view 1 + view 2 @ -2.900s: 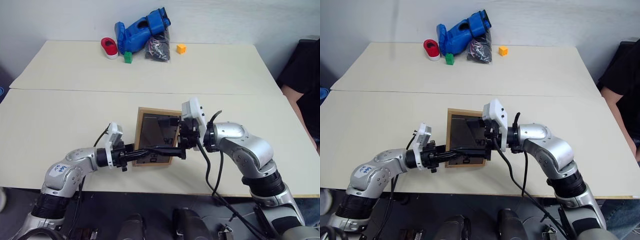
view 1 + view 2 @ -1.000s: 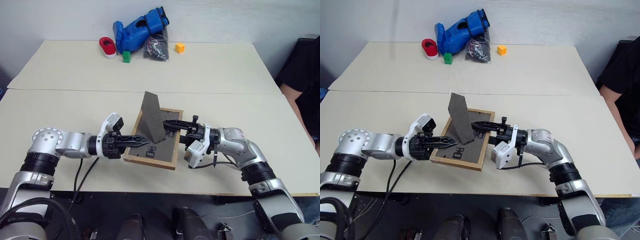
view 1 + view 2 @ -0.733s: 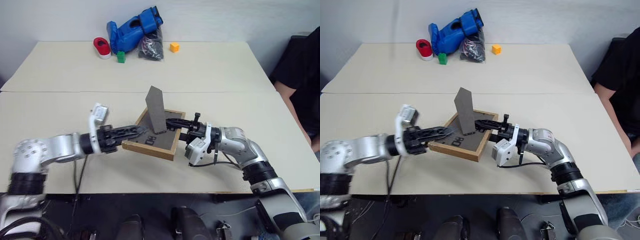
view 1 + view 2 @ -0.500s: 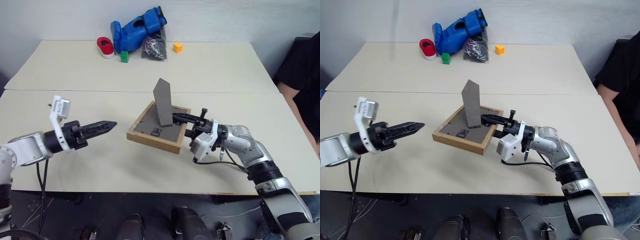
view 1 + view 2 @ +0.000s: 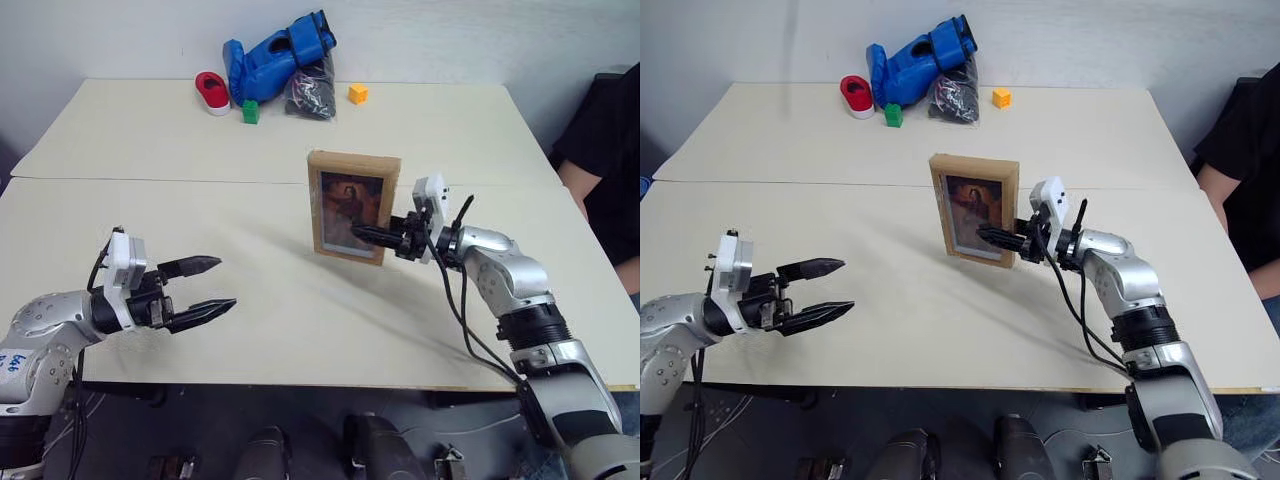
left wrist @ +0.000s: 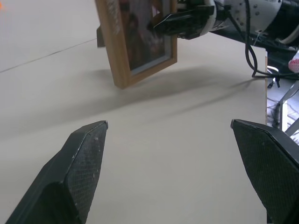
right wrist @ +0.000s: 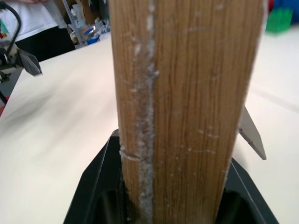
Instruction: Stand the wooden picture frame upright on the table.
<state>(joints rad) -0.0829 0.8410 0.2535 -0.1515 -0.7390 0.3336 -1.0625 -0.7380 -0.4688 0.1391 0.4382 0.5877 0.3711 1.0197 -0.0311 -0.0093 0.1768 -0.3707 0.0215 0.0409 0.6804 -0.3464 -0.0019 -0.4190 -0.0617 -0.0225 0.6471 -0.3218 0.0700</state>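
The table extends beneath both my arms. The wooden picture frame is held upright just above it, portrait facing me, directly at the tips of my right gripper, whose fingers are clamped on the frame's right edge. My left gripper hangs over bare tabletop, jaws spread wide and empty, well apart from the frame.
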